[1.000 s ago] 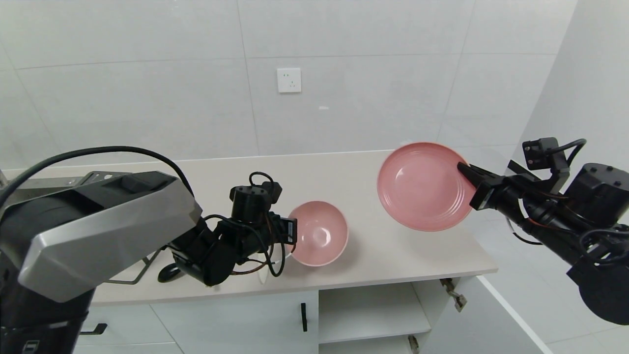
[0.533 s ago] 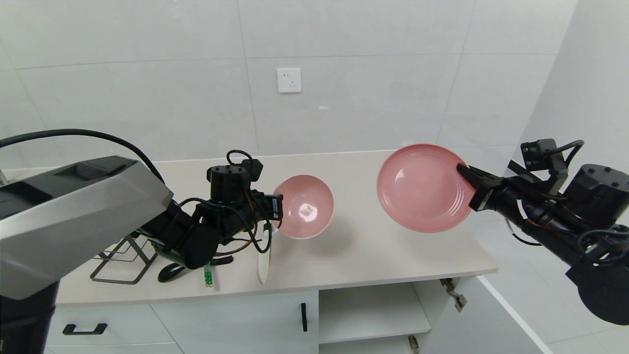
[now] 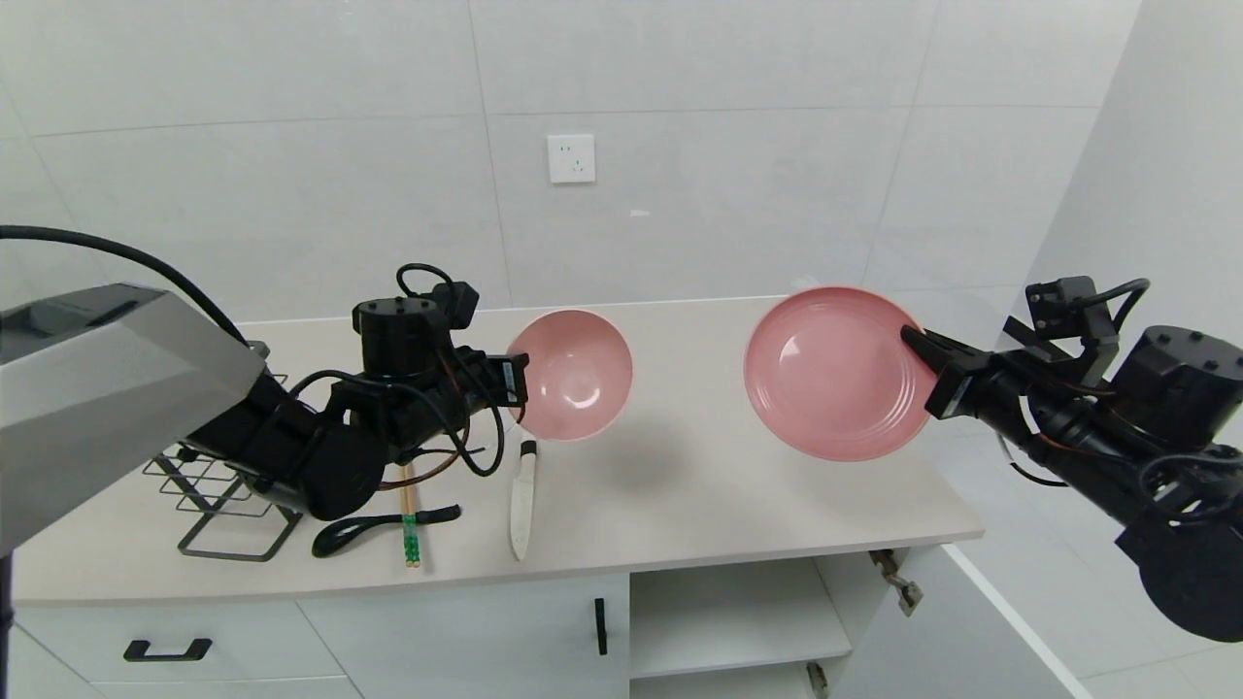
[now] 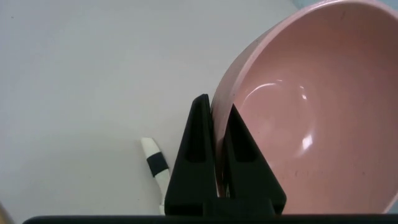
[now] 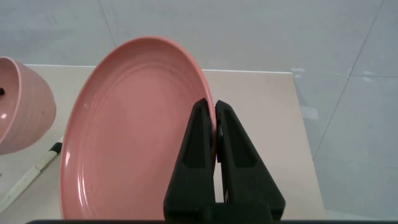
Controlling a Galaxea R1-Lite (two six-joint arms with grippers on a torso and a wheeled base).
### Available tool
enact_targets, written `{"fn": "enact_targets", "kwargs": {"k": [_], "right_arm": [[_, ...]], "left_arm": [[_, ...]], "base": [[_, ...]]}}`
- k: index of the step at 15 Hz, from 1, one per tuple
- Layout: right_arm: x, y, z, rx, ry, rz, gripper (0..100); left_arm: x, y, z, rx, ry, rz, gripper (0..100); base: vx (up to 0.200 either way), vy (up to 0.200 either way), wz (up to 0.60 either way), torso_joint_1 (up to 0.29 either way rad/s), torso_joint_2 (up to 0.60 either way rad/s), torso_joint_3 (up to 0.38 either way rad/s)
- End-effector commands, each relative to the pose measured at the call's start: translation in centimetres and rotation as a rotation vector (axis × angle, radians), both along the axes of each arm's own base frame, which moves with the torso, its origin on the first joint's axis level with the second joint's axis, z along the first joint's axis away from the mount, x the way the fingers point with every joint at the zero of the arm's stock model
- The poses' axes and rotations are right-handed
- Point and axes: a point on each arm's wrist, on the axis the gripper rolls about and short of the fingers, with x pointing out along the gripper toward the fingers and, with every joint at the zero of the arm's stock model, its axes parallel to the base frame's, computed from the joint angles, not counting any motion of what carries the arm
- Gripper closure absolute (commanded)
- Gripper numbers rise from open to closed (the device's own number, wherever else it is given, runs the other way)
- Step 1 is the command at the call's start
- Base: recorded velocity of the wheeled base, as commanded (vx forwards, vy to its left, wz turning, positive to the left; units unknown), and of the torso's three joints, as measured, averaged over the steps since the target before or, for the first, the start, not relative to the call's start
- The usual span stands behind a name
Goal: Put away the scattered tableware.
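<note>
Pink bowl [image 3: 573, 374] is hanging tilted over the middle of the counter [image 3: 699, 485], rim pinched by the left gripper [image 3: 522, 381]; the right gripper [image 3: 915, 342] is clamping a pink plate [image 3: 825, 374] near the right edge.

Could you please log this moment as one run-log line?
left gripper: shut on pink bowl | right gripper: shut on pink plate | both above counter

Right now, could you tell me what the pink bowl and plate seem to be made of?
The pink bowl looks like glazed ceramic or melamine: glossy, bright highlights inside. The pink plate looks the same: smooth sheen, concentric rings near its rim.
</note>
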Motion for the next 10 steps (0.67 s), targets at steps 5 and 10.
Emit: {"fn": "enact_targets", "kwargs": {"k": [5, 10], "right_arm": [[0.0, 0.0, 0.0, -0.001, 0.001, 0.001, 100], [-0.1, 0.0, -0.1, -0.001, 0.004, 0.001, 100]], "left_arm": [[-3.6, 2.0, 2.6, -0.015, -0.05, 0.021, 100], [-6.2, 3.6, 3.6, -0.023, -0.106, 0.04, 100]], "base": [[0.0, 0.0, 0.0, 0.0, 0.0, 0.0], [0.0, 0.0, 0.0, 0.0, 0.0, 0.0]]}}
